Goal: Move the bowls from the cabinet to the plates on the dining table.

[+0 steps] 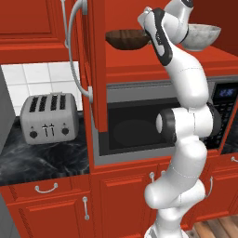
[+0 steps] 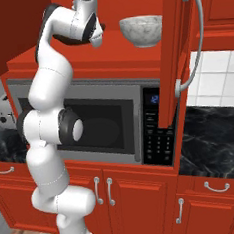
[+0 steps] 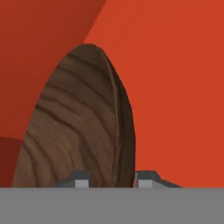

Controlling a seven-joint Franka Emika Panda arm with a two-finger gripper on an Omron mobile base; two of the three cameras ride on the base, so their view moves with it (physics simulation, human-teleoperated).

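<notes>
Two bowls sit on the red shelf of the open cabinet (image 1: 139, 69) in the left base view: the brown bowl (image 1: 124, 39) to the left and the white bowl (image 1: 204, 35) to the right, well apart. The arm (image 1: 186, 93) rises in front of the microwave (image 1: 139, 121) and bends up to the shelf, its hand reaching in between the bowls and hiding the brown bowl's right edge. The cabinet door (image 1: 95, 65) stands swung out toward the camera, its curved handle (image 1: 74, 51) on the left face. A toaster (image 1: 49, 118) stands on the dark counter (image 1: 42, 160) to the left, below white tiles.

In the right base view, the white bowl (image 2: 141, 30) stands free on the shelf, near the open door (image 2: 174, 55). The hand is at the left end of the shelf, and just a dark sliver of the brown bowl (image 2: 64, 40) shows past it. The jaws cannot be made out here. The microwave (image 2: 99, 122) sits beneath, with its keypad (image 2: 154, 131) on the right.

In the hand view, the brown bowl (image 3: 78, 131) appears on edge against the red cabinet interior (image 3: 175, 87), wood grain across its outer side. The gripper (image 3: 111, 180) straddles the rim: one fingertip (image 3: 79, 179) lies on the bowl's outer side, the other (image 3: 145, 180) on the inner side. The gap is narrow, the jaws set close to the rim on both sides; whether they press it firmly cannot be told.
</notes>
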